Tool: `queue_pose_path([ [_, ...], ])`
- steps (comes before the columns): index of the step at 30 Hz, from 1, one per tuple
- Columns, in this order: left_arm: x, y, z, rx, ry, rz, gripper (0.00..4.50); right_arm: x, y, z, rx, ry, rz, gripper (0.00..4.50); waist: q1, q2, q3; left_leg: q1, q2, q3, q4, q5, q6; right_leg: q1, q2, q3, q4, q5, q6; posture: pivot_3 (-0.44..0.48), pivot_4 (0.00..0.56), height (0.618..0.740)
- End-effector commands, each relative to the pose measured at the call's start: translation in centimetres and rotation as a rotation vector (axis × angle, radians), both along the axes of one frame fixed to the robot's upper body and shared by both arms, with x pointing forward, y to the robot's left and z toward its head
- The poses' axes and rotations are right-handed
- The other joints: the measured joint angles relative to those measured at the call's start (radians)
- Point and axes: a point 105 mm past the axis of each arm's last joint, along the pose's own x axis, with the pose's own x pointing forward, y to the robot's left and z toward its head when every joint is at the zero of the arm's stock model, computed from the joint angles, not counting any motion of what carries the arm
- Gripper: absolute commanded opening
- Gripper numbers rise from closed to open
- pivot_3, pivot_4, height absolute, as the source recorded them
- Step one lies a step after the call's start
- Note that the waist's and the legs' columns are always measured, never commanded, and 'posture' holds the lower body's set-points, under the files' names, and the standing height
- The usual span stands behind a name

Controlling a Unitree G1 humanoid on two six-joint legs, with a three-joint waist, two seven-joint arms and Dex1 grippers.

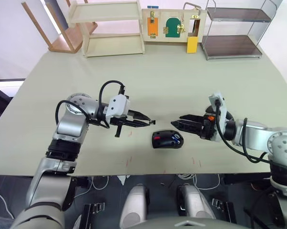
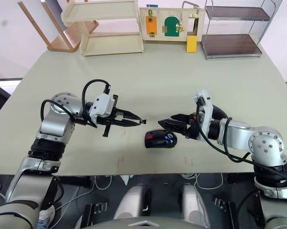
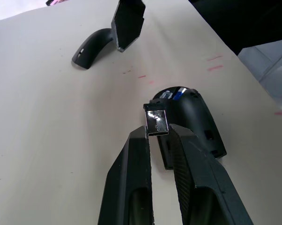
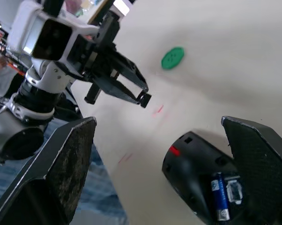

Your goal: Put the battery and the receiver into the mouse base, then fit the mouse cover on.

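Evidently the battery step is done and the receiver step is in hand: the battery (image 4: 219, 199) lies seated in its slot inside the mouse base (image 1: 167, 140), which rests on the tabletop (image 1: 181, 81) between the two arms. The left end effector (image 1: 146, 120) hovers just beside the base, on the robot's left of it and a little above the surface, its fingers nearly closed and pinching the small metal-ended receiver (image 3: 157, 121) at their very tips. In the left wrist view the receiver hangs just short of the base's open end, not yet touching it. The next move, as I judge it, calls for bringing the right end effector to the receiver at the left fingertips and closing it there, and only later lining the receiver up with its slot beside the battery and lowering it in before letting go; the grip is only at the tips, so a slight tilt could make it catch on the rim. The right end effector (image 1: 180, 121) sits on the other side of the base, just beside it, with its fingers spread wide and holding nothing. The mouse cover (image 3: 91, 45) lies on the tabletop beyond the base from the left wrist camera, well apart from it, still waiting to be fitted.
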Motion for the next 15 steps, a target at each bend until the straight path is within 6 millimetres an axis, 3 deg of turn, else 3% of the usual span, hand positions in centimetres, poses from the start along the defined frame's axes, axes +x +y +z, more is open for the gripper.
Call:
queue_pose_path([
  [1, -0.6, -0.5, 0.9, -0.013, -0.024, -0.035, 0.14, -0.2, 0.9, 1.3, 0.079, 0.065, 0.026, 4.50, 0.000, 0.000, 0.000, 0.000, 0.000, 0.000, 0.000, 0.000, 0.000, 0.000, 0.000, 0.000, 0.000, 0.000, 0.000, 0.000, 0.150, 0.740],
  [6, -0.7, -0.7, 1.0, -0.019, -0.021, -0.037, 0.14, 0.0, 1.6, 1.8, 0.131, 0.169, 0.012, 4.50, -0.002, 0.000, 0.000, 0.000, 0.000, 0.000, 0.000, 0.000, 0.000, 0.000, 0.000, 0.000, 0.000, 0.000, 0.000, 0.000, 0.150, 0.740],
  [15, -0.6, -0.9, 1.1, -0.023, -0.034, -0.052, 0.14, -0.1, 3.1, 0.0, 0.099, 0.276, -0.013, 4.50, -0.002, 0.000, 0.000, 0.000, 0.000, 0.000, 0.000, 0.000, 0.000, 0.000, 0.000, 0.000, -0.001, 0.000, 0.000, 0.000, 0.150, 0.740],
])
